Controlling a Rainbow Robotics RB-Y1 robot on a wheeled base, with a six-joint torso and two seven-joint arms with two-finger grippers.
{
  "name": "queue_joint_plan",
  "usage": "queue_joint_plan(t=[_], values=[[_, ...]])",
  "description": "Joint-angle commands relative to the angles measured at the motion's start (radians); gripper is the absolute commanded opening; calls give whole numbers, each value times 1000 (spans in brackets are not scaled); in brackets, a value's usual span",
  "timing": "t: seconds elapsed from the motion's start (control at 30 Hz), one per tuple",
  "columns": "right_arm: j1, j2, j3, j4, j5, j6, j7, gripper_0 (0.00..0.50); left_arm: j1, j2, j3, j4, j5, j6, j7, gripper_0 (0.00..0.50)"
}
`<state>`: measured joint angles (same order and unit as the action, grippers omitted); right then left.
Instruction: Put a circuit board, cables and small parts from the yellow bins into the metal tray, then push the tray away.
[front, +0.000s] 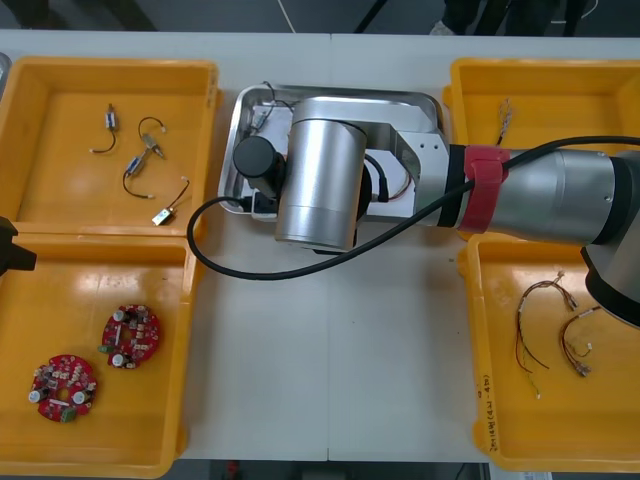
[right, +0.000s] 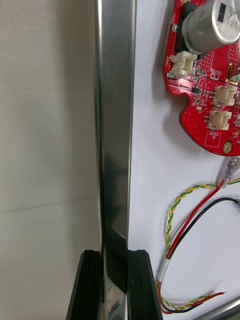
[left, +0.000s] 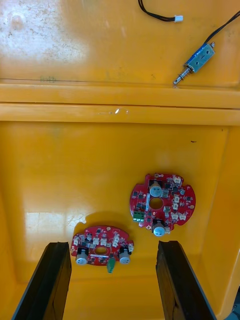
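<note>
The metal tray (front: 237, 130) stands at the far middle of the table, white inside. My right arm (front: 520, 190) reaches across it from the right. My right gripper (right: 115, 255) is shut on the tray's shiny rim (right: 116, 125), one finger on each side. Inside the tray lie a round red circuit board (right: 210, 95), a red and yellow cable (right: 175, 215) and a black cable (right: 210, 210). My left gripper (left: 114, 244) hangs open over the near left yellow bin (left: 50, 165), above two circuit boards (left: 162, 202) (left: 102, 245).
Far left bin (front: 60, 90) holds several small metal parts (front: 150, 150) with black leads. Near left bin holds two red boards (front: 130, 335) (front: 64, 387). Right bins hold cables (front: 550, 330) (front: 505, 120). A black hose (front: 250, 270) from my right arm loops over the table before the tray.
</note>
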<state>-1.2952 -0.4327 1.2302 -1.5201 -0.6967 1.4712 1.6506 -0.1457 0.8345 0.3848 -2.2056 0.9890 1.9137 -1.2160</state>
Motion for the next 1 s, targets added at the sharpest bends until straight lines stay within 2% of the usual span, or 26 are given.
queue_joint_plan(t=[0.03,0.4,0.6,1.0], values=[[-65,23,-34,11,5,-29,51,0,18,-9,-7,-31,8,6,-73,500],[-67,23,-34,61,68,-100,80,0,18,-9,-7,-31,8,6,-73,500],[-67,23,-34,121,75,-177,94,0,18,-9,-7,-31,8,6,-73,500],[-69,23,-34,179,105,-262,124,0,18,-9,-7,-31,8,6,-73,500]])
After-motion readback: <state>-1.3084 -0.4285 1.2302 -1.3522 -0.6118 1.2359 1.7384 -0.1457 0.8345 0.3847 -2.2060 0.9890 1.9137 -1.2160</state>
